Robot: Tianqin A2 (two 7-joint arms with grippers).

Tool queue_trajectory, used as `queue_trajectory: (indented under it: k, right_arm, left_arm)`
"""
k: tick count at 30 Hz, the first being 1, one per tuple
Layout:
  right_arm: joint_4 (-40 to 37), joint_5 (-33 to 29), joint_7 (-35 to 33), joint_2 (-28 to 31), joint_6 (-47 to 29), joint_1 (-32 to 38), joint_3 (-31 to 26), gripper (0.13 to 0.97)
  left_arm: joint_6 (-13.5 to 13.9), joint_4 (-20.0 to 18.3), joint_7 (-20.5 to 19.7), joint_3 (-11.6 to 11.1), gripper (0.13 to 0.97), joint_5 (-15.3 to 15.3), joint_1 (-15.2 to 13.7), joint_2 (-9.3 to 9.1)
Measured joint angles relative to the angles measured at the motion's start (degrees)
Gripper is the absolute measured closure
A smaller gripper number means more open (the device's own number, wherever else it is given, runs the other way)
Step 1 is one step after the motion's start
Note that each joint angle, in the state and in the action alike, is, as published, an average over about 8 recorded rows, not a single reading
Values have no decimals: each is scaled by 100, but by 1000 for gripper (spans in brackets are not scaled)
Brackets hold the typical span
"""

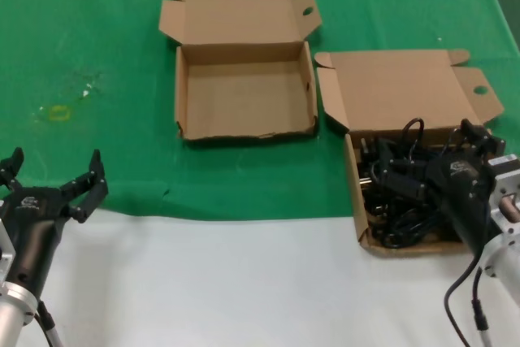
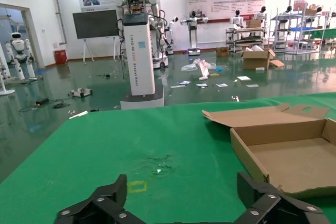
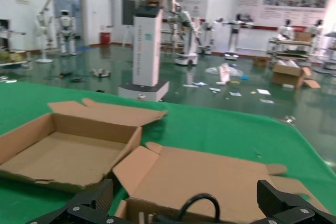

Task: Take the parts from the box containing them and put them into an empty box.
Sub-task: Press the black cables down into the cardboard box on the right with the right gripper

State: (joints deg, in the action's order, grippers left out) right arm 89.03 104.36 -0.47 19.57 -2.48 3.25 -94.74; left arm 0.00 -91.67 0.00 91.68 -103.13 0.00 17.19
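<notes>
The empty box (image 1: 244, 99) lies open on the green cloth, at the middle back. To its right is the box containing the parts (image 1: 398, 87), lid folded back, with tangled black cords (image 1: 398, 213) inside. My right gripper (image 1: 431, 153) hangs open just over those cords. In the right wrist view a cord loop (image 3: 202, 203) rises between the fingers (image 3: 100, 196) without touching them, and the empty box (image 3: 68, 156) lies beyond. My left gripper (image 1: 53, 170) stands open and holds nothing at the front left, above the cloth's edge; its wrist view shows the fingers (image 2: 113, 195) and the empty box (image 2: 294, 161).
A small yellow square mark (image 1: 58, 113) and scuffed spot sit on the green cloth at the left. A bare white table strip (image 1: 244, 282) runs along the front. Beyond the table's far edge is a hall floor with a robot stand (image 2: 139, 51).
</notes>
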Motion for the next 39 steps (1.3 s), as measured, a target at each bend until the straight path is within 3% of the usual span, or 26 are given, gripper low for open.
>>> queue_trajectory:
  k: [2,10,20,28,32,39]
  right_arm:
    - [26,26,87,222,11,49,-156,129]
    - [88,-51,686,1467,-315,528,-994,129]
    - [-173,-495,1110,2597,-1977,1526,-1516,129]
    - [-616,-860,795,2994,-3530,2563,-1791,129]
    - [-944,-1031,446,3033,-4320,3138,-1967,129]
    - [-1822,-1148,-538,2832,-5814,4145,-2317,129]
  left_arm:
    - [0,0,0,0,281,0,0,0]
    - [0,0,0,0,465,0,0,0]
    - [0,0,0,0,688,0,0,0]
    - [0,0,0,0,848,0,0,0]
    - [0,0,0,0,848,0,0,0]
    - [0,0,0,0,924,0,0,0]
